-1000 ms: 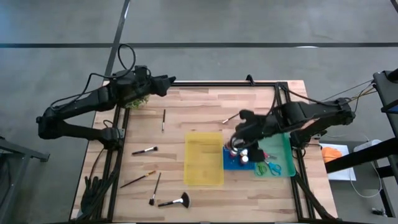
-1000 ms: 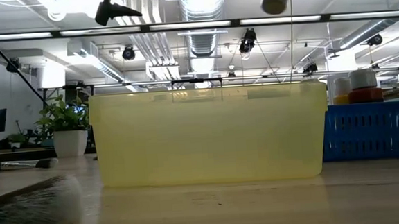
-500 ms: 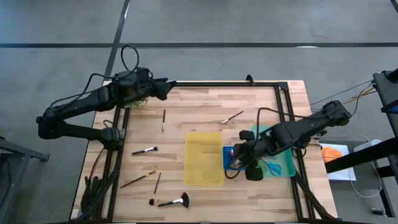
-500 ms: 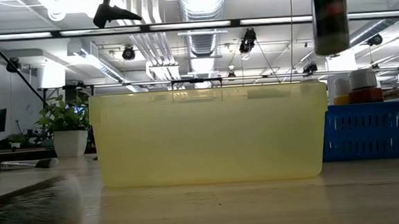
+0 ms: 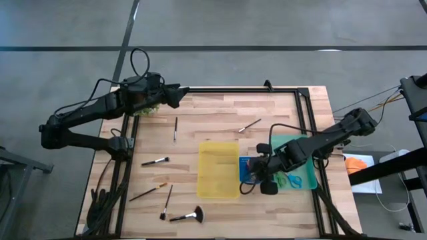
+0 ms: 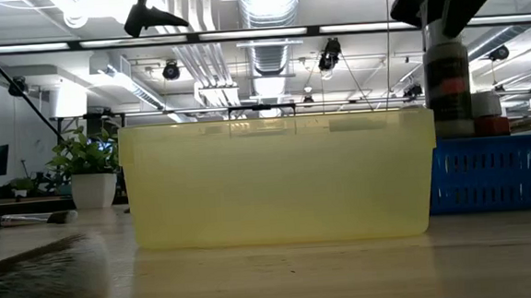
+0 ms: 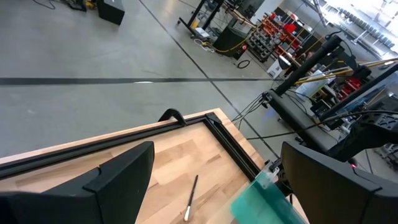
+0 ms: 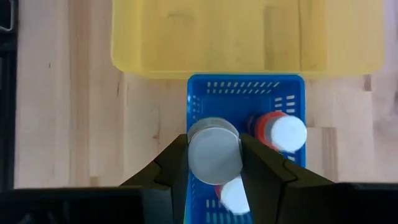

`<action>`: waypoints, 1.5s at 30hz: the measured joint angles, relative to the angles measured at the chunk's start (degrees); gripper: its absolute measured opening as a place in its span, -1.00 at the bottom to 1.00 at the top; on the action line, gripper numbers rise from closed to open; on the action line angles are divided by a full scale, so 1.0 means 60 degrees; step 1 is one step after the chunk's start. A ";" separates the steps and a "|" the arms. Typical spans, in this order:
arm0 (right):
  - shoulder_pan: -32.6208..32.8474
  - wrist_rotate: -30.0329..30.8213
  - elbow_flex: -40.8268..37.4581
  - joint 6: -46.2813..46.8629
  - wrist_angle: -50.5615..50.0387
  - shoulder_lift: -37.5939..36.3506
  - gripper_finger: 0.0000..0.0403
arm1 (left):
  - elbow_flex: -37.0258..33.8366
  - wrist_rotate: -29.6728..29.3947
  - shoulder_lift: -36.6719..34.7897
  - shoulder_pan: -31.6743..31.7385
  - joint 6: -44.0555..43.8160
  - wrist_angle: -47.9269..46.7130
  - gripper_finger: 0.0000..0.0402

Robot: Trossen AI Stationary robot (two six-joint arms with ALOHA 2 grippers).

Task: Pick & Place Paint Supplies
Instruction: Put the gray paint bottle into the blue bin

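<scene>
My right gripper (image 8: pixel 214 168) is shut on a dark paint bottle with a red label (image 6: pixel 448 78) and a grey cap (image 8: pixel 214 152). It hangs over the blue basket (image 8: pixel 292 93), which holds a red bottle with a white cap (image 8: pixel 281 132) and another white-capped bottle (image 8: pixel 235 196). Thin brushes (image 5: pixel 175 128) (image 5: pixel 250 125) (image 5: pixel 155 161) and a black fan brush (image 5: pixel 188 216) lie flat on the table. Scissors (image 5: pixel 288 179) lie in the green tray (image 5: pixel 300 150). My left gripper (image 5: pixel 179 94) waits open at the table's far left corner. My right gripper pinches the paint bottle between its two fingers (image 8: pixel 264 171), one on either side of its top just under the grey cap (image 8: pixel 214 152). The fingers point down from above. The bottle hangs upright, and its lower end (image 6: pixel 450 115) is down at the blue basket's rim.
A flat yellow tray (image 5: pixel 219 169) stands left of the blue basket, mid-table. A leafy plant (image 5: pixel 148 108) sits by the left arm at the far left corner. More brushes (image 5: pixel 148 193) (image 5: pixel 165 202) lie toward the near left. Black frame rails (image 5: pixel 303 113) border the table.
My right gripper has carried the paint bottle toward the table's near edge and down, staying shut on it. In the low view the bottle has sunk from the picture's top to the blue basket's rim.
</scene>
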 joint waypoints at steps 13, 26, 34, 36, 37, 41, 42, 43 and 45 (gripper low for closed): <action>-0.0006 0.0019 -0.1157 0.0037 0.1190 -0.0033 -0.46 | 0.0002 0.0036 0.0004 0.0000 -0.0251 -0.0026 0.80; -0.0296 -0.0023 -0.1750 -0.0129 0.1865 -0.0051 -0.46 | 0.0001 0.0029 0.0007 0.0000 -0.0288 -0.0033 0.80; -0.0361 -0.0353 -0.1760 -0.0540 0.1944 -0.0044 -0.46 | 0.0000 0.0004 0.0007 0.0000 -0.0288 -0.0034 0.80; -0.0363 -0.0370 -0.1768 -0.0576 0.1952 -0.0044 -0.46 | 0.0002 0.0004 0.0005 0.0000 -0.0288 -0.0036 0.80; -0.0373 -0.0362 -0.1780 -0.0618 0.1949 -0.0044 -0.46 | 0.0000 0.0004 0.0007 0.0000 -0.0288 -0.0040 0.80; -0.0420 -0.0354 -0.1842 -0.0726 0.1952 -0.0040 -0.46 | 0.0000 0.0007 0.0004 0.0000 -0.0288 -0.0046 0.80; -0.0427 -0.0350 -0.1869 -0.0722 0.1952 -0.0040 -0.46 | 0.0000 0.0006 0.0007 0.0000 -0.0285 -0.0046 0.80; -0.0438 -0.0350 -0.1887 -0.0725 0.1944 -0.0040 -0.46 | 0.0002 0.0007 0.0007 0.0000 -0.0285 -0.0046 0.80; -0.0445 -0.0347 -0.1895 -0.0726 0.1947 -0.0029 -0.46 | 0.0001 0.0007 0.0005 0.0000 -0.0288 -0.0046 0.80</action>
